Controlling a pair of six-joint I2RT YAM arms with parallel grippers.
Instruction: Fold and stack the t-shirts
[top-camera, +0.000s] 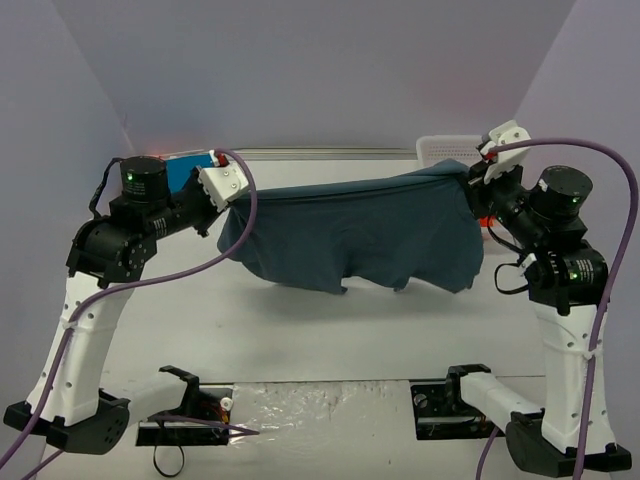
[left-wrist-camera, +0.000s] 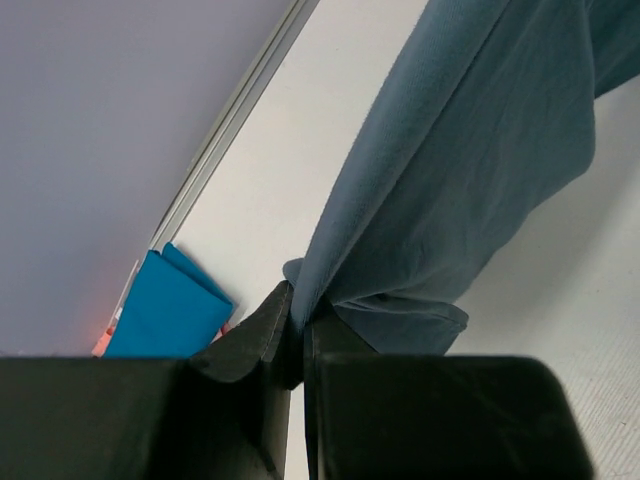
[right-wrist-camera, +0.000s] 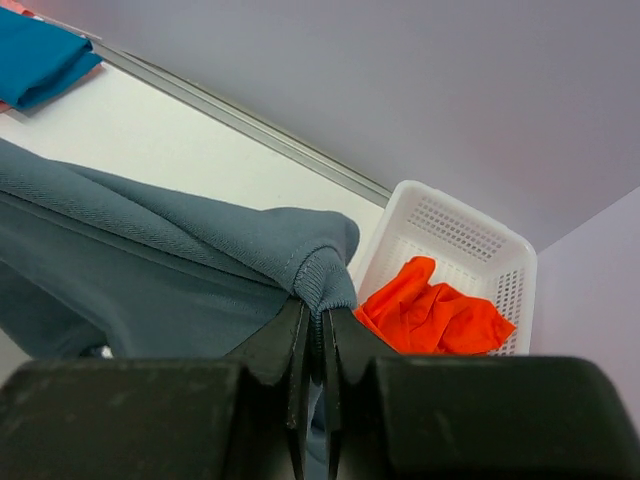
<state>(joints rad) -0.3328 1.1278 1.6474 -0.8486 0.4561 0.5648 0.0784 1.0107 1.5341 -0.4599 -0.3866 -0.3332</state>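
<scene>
The dark slate blue-grey t-shirt hangs stretched between my two grippers above the table. My left gripper is shut on its left edge, seen as cloth pinched between the fingers. My right gripper is shut on the ribbed right edge. A folded teal-blue t-shirt lies at the back left, also in the top view and the right wrist view. A bit of pale pink shows under it. The orange-red t-shirt lies crumpled in the basket.
A white lattice basket stands at the back right by the wall, partly hidden in the top view. A metal rail runs along the table's far edge. Grey walls close in on three sides.
</scene>
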